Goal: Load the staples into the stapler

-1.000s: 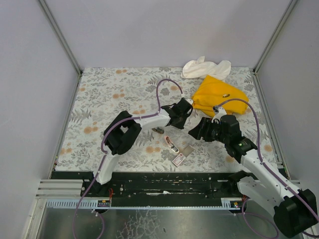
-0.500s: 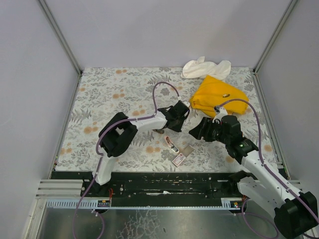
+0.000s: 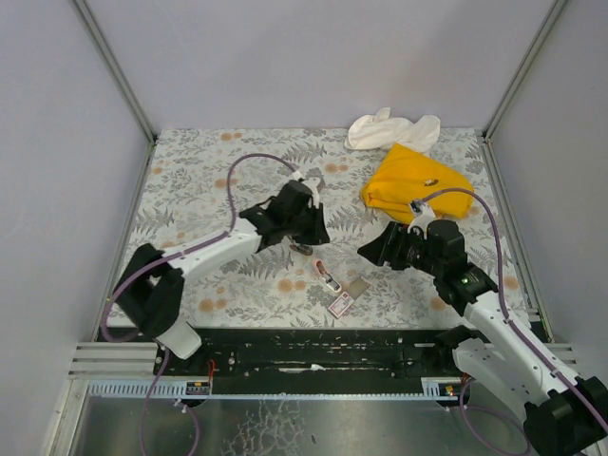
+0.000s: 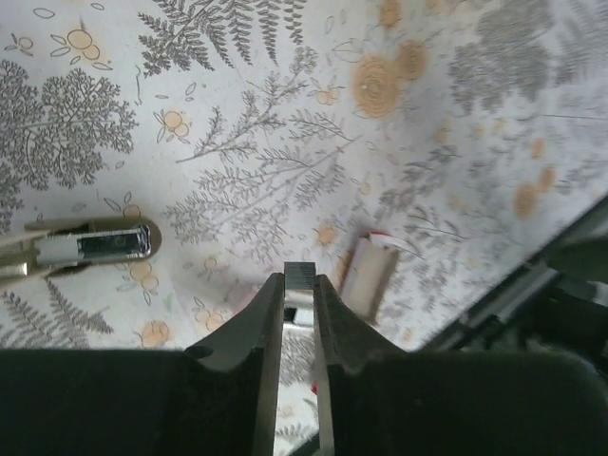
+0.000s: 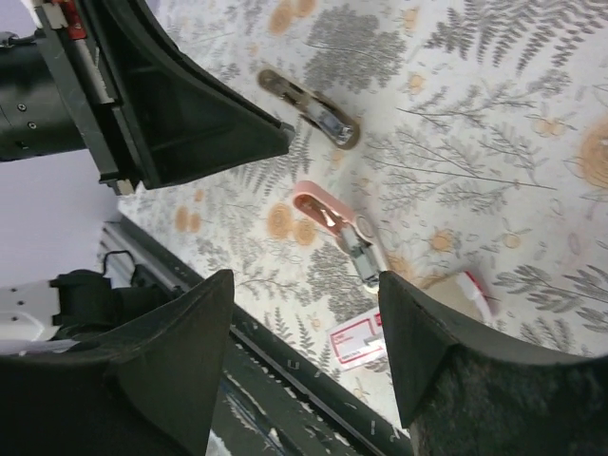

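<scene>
My left gripper (image 4: pixel 300 279) is shut on a short grey strip of staples (image 4: pixel 300 274), held a little above the table. In the top view this gripper (image 3: pixel 306 232) hovers beside a metal stapler channel (image 3: pixel 302 249), which lies at the left of the left wrist view (image 4: pixel 90 245). The pink stapler body (image 3: pixel 326 275) lies apart from it, toward the front. The pink staples box (image 3: pixel 340 304) with its white label and the tan inner piece (image 3: pixel 358 287) rest near the front edge. My right gripper (image 3: pixel 372 252) is open above them (image 5: pixel 304 277), holding nothing.
A yellow cloth (image 3: pixel 413 180) and a white cloth (image 3: pixel 389 128) lie at the back right. A black rail (image 3: pixel 313 347) runs along the table's front edge. Grey walls close in the left, right and back sides.
The left arm swung outward and its gripper moved left, away from the yellow cloth, to hang over the metal channel. The right arm has barely moved.
</scene>
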`<state>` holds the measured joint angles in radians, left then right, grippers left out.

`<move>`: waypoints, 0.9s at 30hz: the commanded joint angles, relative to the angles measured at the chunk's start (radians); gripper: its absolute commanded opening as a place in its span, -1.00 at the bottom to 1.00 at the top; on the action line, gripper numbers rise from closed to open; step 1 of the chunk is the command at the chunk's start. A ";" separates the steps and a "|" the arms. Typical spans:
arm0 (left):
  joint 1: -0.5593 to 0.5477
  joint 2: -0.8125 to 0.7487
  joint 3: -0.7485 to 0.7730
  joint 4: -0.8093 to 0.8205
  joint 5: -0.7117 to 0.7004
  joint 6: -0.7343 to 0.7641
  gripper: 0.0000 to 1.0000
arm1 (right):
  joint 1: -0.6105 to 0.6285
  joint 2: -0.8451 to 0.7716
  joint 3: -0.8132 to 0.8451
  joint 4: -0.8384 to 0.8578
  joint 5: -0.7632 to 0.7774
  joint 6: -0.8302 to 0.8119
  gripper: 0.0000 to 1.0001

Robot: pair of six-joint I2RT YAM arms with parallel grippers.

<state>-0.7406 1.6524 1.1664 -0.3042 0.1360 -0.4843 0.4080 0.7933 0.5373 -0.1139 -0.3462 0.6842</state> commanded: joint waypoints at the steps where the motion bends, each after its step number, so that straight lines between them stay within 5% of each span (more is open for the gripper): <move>1: 0.053 -0.164 -0.124 0.167 0.217 -0.106 -0.83 | 0.008 -0.018 0.042 0.142 -0.127 0.086 0.39; 13: 0.145 -0.450 -0.351 0.655 0.660 -0.378 -0.81 | 0.014 0.068 -0.014 0.728 -0.368 0.430 0.52; 19: 0.149 -0.484 -0.373 0.816 0.726 -0.467 -0.81 | 0.065 0.079 -0.005 0.787 -0.345 0.449 0.32; 27: 0.150 -0.511 -0.363 0.840 0.737 -0.490 -0.81 | 0.112 0.126 -0.013 0.938 -0.332 0.524 0.13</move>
<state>-0.5983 1.1610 0.8055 0.4484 0.8330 -0.9447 0.4942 0.9005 0.5209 0.6598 -0.6724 1.1500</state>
